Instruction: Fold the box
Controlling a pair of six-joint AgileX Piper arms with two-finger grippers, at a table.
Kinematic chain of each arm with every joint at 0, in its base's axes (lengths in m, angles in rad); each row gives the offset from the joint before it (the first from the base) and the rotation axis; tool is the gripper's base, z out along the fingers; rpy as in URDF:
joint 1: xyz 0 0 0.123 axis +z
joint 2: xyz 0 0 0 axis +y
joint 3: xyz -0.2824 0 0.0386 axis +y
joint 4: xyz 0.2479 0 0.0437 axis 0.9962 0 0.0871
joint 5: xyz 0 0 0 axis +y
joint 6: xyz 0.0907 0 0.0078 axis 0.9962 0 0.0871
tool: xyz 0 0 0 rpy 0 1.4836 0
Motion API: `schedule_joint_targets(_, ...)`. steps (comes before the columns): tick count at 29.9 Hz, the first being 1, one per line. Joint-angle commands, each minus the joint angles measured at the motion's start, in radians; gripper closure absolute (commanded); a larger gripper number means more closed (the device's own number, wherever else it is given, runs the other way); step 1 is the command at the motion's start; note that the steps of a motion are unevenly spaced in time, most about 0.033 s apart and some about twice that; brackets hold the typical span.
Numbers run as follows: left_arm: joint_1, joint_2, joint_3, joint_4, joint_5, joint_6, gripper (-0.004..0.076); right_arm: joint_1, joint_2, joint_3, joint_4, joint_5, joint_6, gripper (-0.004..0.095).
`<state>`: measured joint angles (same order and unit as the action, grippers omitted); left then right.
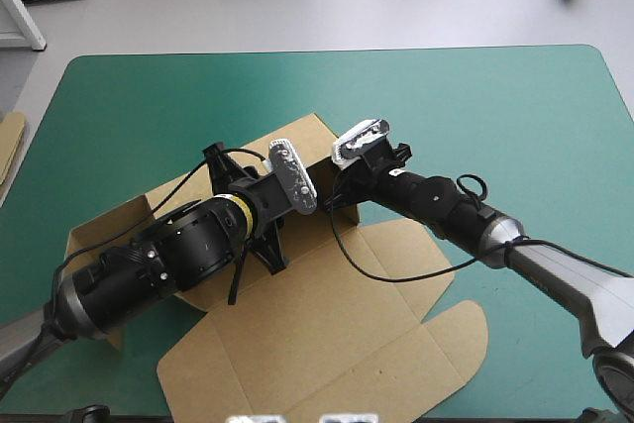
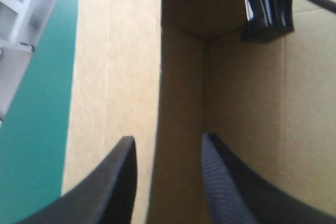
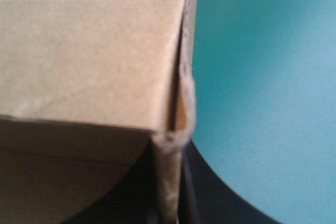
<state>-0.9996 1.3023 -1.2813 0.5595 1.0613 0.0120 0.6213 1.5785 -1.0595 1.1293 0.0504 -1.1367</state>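
Note:
The brown box [image 1: 327,329] lies in the middle of the table, its near flaps flat and its far wall [image 1: 297,141] raised. My left gripper [image 1: 309,207] reaches in from the left. In its wrist view it [image 2: 165,153] is open, with a black finger on each side of an upright wall edge [image 2: 160,103]. My right gripper [image 1: 342,195] comes in from the right at the far corner. Its wrist view shows it [image 3: 169,211] shut on the box's wall edge [image 3: 173,171], beside a raised panel [image 3: 89,45]. The right gripper's black body [image 2: 262,14] shows ahead of my left one.
More brown board [image 1: 8,141] shows at the table's left edge. Bare teal-green cover [image 1: 515,116] runs along the far and right sides. The left arm's body lies over the box's left part [image 1: 109,230].

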Motion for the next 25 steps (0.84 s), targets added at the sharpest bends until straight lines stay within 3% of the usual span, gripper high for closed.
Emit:
schedule_joint_targets(1,-0.008,-0.027,-0.063,-0.083,0.053,-0.029,0.0591,-0.041,-0.039,-0.040,0.006,0.014,0.037,0.0905)
schedule_joint_targets(3,-0.008,-0.027,-0.088,-0.145,0.064,-0.026,0.0734,-0.066,-0.039,-0.040,0.004,0.057,0.069,0.0905)
schedule_joint_targets(8,-0.008,-0.027,-0.197,-0.204,0.132,-0.037,0.0732,-0.126,-0.039,-0.040,-0.078,0.166,0.218,0.0904)
schedule_joint_targets(15,0.045,-0.027,-0.422,-0.215,0.231,-0.077,0.0732,-0.140,-0.041,-0.059,-0.401,0.245,0.566,0.0904)
schedule_joint_targets(19,0.197,-0.027,-0.486,-0.239,0.231,-0.072,0.0732,-0.140,-0.041,-0.117,-0.572,0.332,0.731,0.0904)
schedule_joint_targets(25,0.528,-0.021,-0.489,-0.366,0.211,0.036,0.0732,-0.140,-0.041,-0.198,-0.719,0.429,0.874,0.0905)
